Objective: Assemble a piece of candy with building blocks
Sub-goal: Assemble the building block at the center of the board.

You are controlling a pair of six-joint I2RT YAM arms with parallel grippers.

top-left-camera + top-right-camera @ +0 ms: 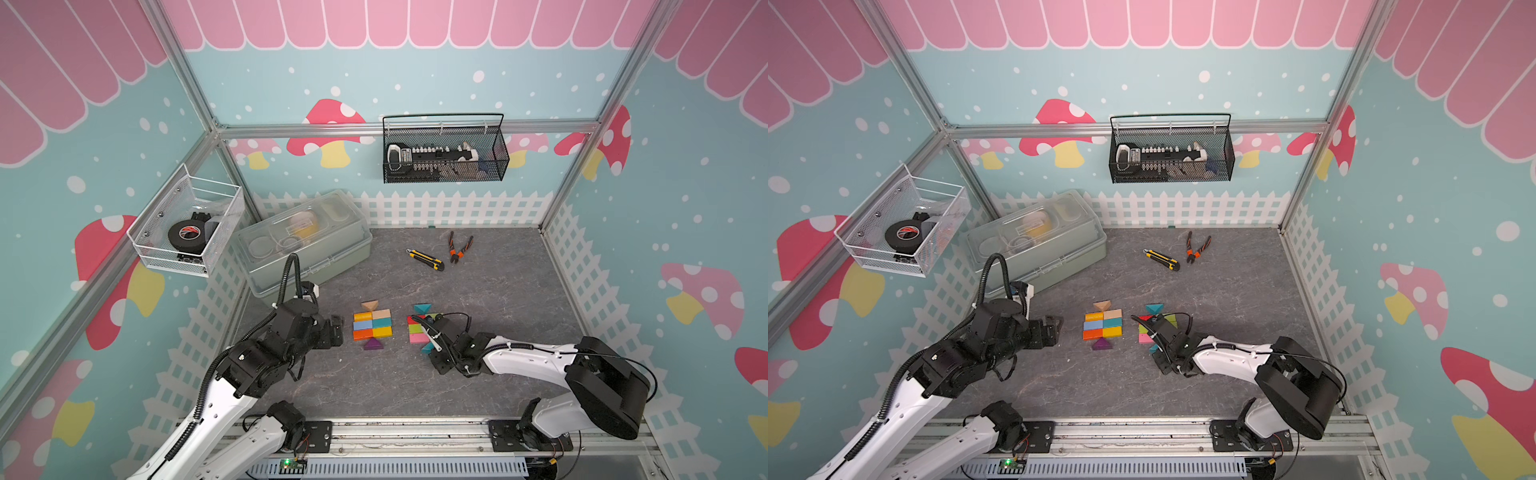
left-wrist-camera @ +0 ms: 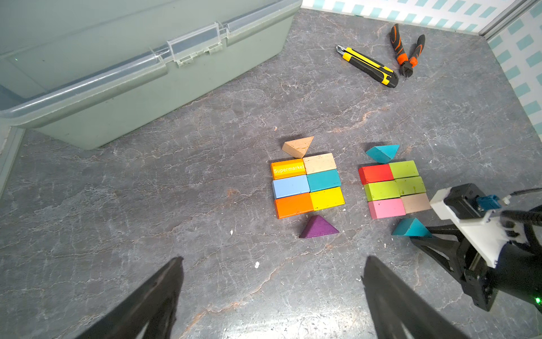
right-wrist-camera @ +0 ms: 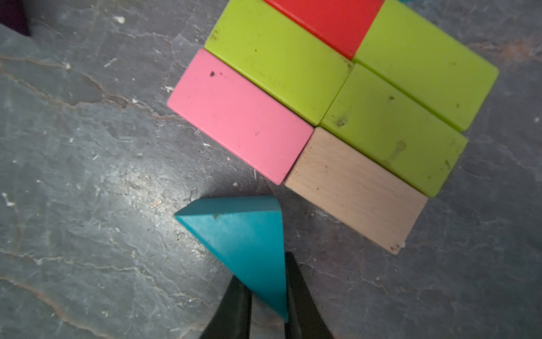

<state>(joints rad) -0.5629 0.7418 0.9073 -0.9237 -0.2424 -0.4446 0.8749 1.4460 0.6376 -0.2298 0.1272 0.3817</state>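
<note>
Teal wedge (image 3: 243,249) sits pinched at one corner between the fingers of my right tool (image 3: 268,293), which is closed on it. The wedge is low over the grey counter (image 3: 88,146), just off the seam where the pink block (image 3: 239,117) meets the tan block (image 3: 356,190), not quite touching either. I hold it by the far corner so, I judge, its point can be aimed at that seam as the candy's twisted wrapper end.

That slab, red (image 2: 375,173), three green, pink and tan, already has another teal wedge (image 2: 382,152) at its opposite end. Beside it lies a second slab of six blocks (image 2: 308,185) with a tan wedge (image 2: 297,146) and a purple wedge (image 2: 318,227) at its ends, apparently a finished candy.

My left tool (image 2: 272,293) hangs wide open and empty over bare counter, clear of both slabs. Utility knife (image 1: 424,259) and pliers (image 1: 459,247) lie close together, toward the back.
</note>
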